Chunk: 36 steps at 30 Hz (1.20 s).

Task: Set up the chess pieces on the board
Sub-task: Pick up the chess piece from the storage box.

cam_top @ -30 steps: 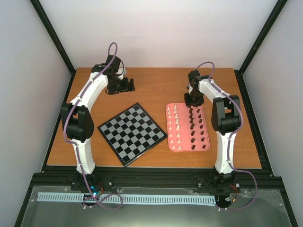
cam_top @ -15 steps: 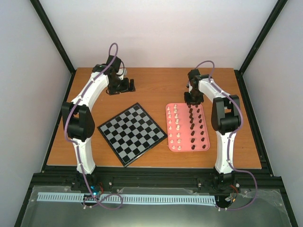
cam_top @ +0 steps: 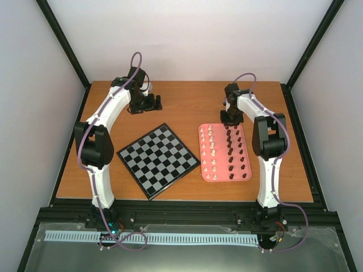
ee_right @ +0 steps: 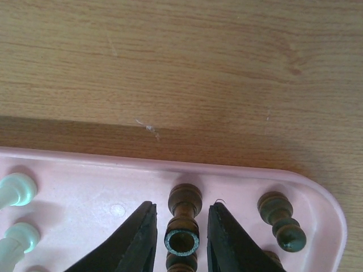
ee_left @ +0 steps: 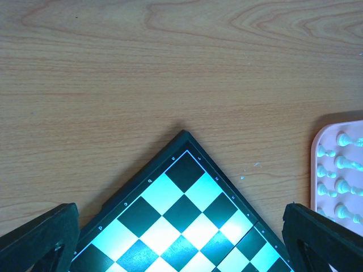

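The chess pieces all stand in the pink tray, the cream-white pieces in two columns on its 9 o'clock side and the dark brown pieces in two columns on its 3 o'clock side. The board lies flat on the wooden table just beside the tray, at the tray's 9 o'clock, turned so that one corner points to 12 o'clock. The right gripper is down at the tray's 12 o'clock end over the dark columns. In the right wrist view its two fingers stand narrowly either side of one dark brown piece in the end row. Only a thin sliver shows between each finger and the piece's ringed top, and whether the pads press it lower down cannot be told. A second dark piece stands at that piece's 3 o'clock near the tray's rounded corner, and two cream ones at its 9 o'clock. The left gripper hangs over bare wood at the board's 12 o'clock, well apart from it. In the left wrist view its fingers sit in the two bottom corners, so the jaws are spread wide with nothing between them but the board's far corner below.
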Available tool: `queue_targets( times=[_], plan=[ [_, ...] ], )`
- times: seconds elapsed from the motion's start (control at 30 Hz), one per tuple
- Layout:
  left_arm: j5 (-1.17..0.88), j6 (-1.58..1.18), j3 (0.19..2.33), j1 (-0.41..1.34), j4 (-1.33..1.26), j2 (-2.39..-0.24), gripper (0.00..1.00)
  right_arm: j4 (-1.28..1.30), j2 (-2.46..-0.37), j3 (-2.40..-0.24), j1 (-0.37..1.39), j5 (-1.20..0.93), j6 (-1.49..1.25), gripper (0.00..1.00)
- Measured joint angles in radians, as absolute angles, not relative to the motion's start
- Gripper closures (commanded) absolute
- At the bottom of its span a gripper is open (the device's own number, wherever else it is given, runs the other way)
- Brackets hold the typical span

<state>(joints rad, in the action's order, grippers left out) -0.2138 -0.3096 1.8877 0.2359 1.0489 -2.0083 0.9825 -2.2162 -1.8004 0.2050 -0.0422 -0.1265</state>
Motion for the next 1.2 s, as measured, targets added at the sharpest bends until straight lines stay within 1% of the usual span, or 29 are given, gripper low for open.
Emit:
queue_targets(
  times=[0.07, 0.2, 0.37, 0.67, 0.87, 1.03, 1.2],
  plan=[
    [-0.214, -0.310, 1.888, 0.236, 1.048, -2.008, 0.00, 0.982, -2.219, -1.800, 0.205, -0.042, -0.126, 0.79],
    [-0.214, -0.310, 1.888, 0.236, 1.049, -2.008, 0.00, 0.982, -2.221, -1.800, 0.205, -0.044, -0.125, 0.85],
    [-0.214, -0.310, 1.888, 0.236, 1.049, -2.008, 0.00, 0.983, -2.221, -1.801, 0.205, -0.046, -0.131, 0.97],
    [-0.213, -0.310, 1.888, 0.236, 1.049, -2.008, 0.00, 0.995, -2.213, -1.801, 0.208, -0.045, -0.128, 0.97],
    [-0.213, -0.310, 1.888, 0.236, 1.048, -2.008, 0.00, 0.997, -2.136, -1.800, 0.227, -0.038, -0.127, 0.97],
    [-0.209, -0.310, 1.888, 0.236, 1.049, -2.008, 0.00, 1.011, -2.054, -1.827, 0.268, -0.033, -0.127, 0.97],
    [-0.181, -0.310, 1.883, 0.236, 1.049, -2.007, 0.00, 1.041, -1.994, -1.837, 0.363, -0.041, -0.128, 0.97]
  ],
)
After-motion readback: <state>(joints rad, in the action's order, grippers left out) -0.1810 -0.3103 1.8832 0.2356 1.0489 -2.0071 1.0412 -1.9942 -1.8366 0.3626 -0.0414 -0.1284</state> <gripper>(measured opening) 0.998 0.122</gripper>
